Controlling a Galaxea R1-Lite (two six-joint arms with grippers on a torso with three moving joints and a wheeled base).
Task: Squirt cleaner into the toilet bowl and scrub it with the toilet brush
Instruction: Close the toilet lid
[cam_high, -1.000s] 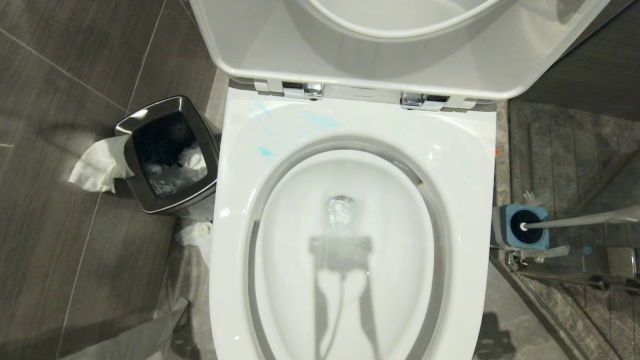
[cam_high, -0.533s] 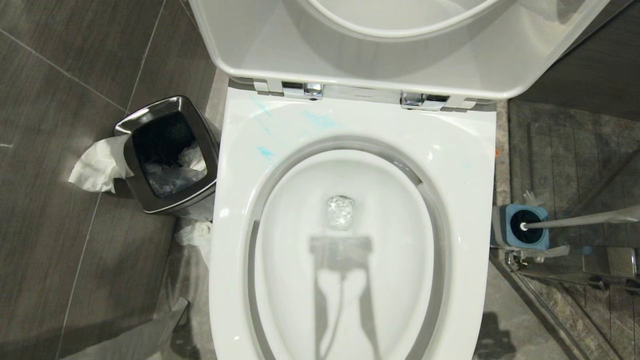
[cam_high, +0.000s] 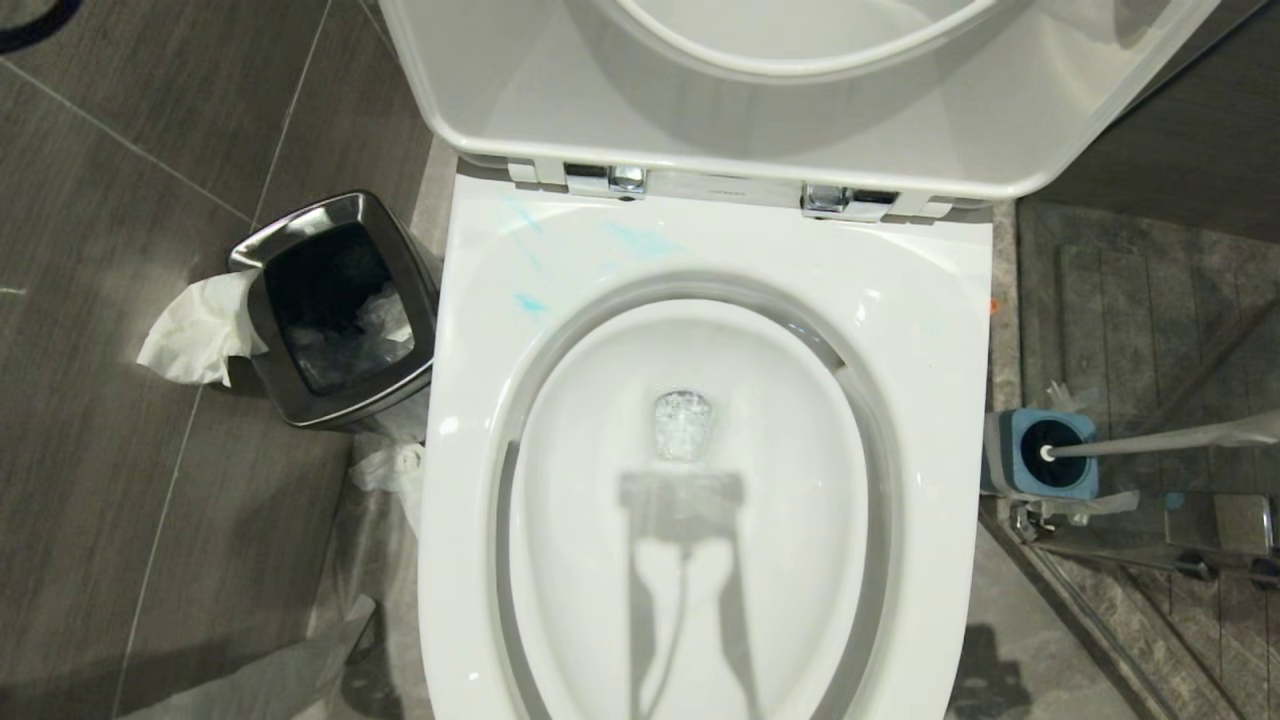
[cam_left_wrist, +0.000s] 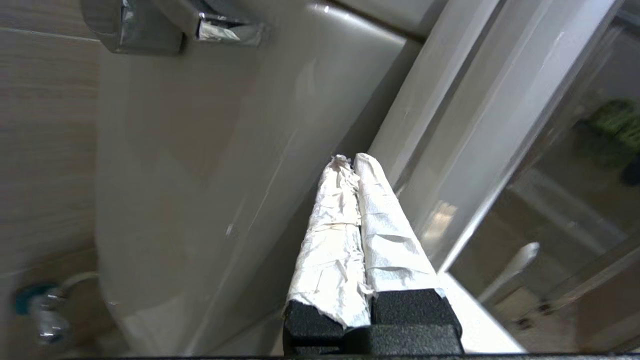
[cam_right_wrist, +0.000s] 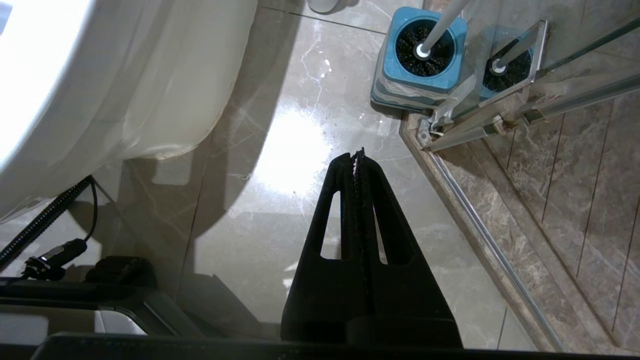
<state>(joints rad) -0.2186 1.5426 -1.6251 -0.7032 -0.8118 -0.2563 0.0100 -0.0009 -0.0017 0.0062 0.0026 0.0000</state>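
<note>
Toilet bowl (cam_high: 700, 520) open, lid up, blue smears on rim's back-left part. Toilet brush (cam_right_wrist: 440, 27) stands in blue holder (cam_right_wrist: 420, 85) on floor by shower-door corner, right of bowl. R gripper (cam_right_wrist: 356, 156) closed, empty, above floor tiles, brush ahead of its tips, well apart. L gripper (cam_left_wrist: 350, 162), paper-wrapped fingers pressed together, holds nothing, near toilet's outer side. Steel bin (cam_high: 335, 305) left of bowl. Cleaner not seen.

Left gripper (cam_left_wrist: 350, 161) closed, paper-wrapped fingers (cam_left_wrist: 330, 235) pressed together, tips toward 12 o'clock in wrist view; right gripper (cam_right_wrist: 357, 154) closed, empty, pointing forward and somewhat down; only a bit of left arm's cable in head view
</note>
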